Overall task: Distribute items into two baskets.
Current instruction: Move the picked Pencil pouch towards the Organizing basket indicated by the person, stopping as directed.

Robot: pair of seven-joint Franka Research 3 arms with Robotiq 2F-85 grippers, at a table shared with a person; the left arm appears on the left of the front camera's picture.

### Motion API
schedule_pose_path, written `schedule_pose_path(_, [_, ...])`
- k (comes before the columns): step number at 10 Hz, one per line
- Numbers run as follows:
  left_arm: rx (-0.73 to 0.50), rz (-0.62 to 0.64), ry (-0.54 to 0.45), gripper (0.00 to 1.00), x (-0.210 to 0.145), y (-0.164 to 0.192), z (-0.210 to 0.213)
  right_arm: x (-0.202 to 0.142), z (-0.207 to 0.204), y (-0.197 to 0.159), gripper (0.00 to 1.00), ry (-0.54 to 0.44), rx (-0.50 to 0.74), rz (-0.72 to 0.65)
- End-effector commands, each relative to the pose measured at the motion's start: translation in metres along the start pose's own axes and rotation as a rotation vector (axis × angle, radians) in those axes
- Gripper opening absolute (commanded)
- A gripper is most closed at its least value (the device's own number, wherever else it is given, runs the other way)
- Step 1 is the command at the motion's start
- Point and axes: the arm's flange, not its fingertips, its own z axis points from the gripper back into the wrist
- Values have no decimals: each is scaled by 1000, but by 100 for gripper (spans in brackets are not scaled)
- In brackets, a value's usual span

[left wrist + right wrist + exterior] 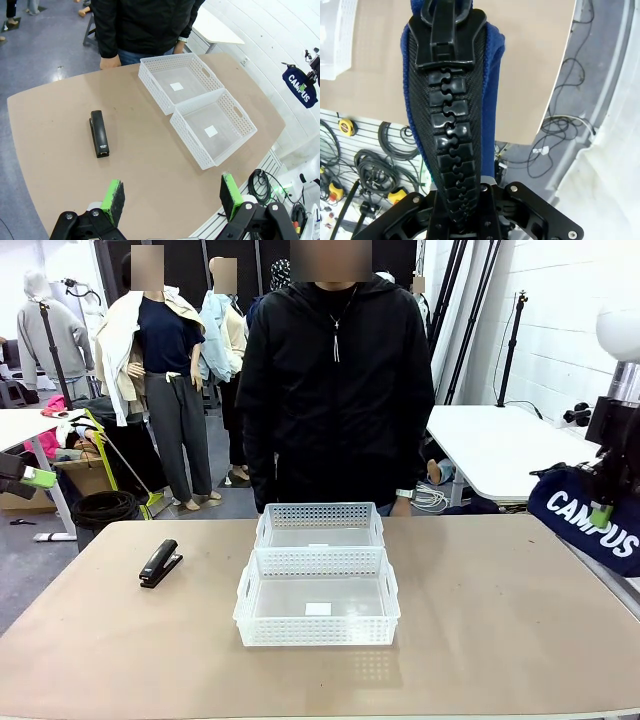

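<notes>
**Pouch aloft at the right, stapler on the table, both baskets bare**

We see the right gripper (602, 512) shut on the navy CAMPUS pouch (588, 522), which it holds up off the table (500, 620) at the table's right edge. In the right wrist view the pouch's black zipper (451, 125) runs straight up from between the jaws. Blue fabric shows on either side of it, with the table edge underneath.

The left gripper (172, 194) hangs high over the left side of the table. Its jaws stand wide, the green pads (113, 198) are well apart, and nothing lies between them.

The black stapler (160, 563) lies flat on the left part of the table. It is well apart from both grippers and clear of the baskets.

The two white lattice baskets sit in the middle of the table, touching along their long sides. The near basket (317, 631) is on our side and the far basket (320, 511) is towards the person (335, 390). Each holds only a small white label on its floor.

The person stands at the far edge in a black jacket, with one hand (109, 62) hanging just behind the table.
</notes>
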Motion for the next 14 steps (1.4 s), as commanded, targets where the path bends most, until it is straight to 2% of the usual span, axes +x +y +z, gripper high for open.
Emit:
schedule_pose_path(1, [-18, -11, -14, 100, -1, 2, 0, -2, -3, 1, 0, -10, -18, -22])
schedule_pose_path(14, [-18, -11, -14, 100, -1, 2, 0, -2, -3, 1, 0, -10, -18, -22])
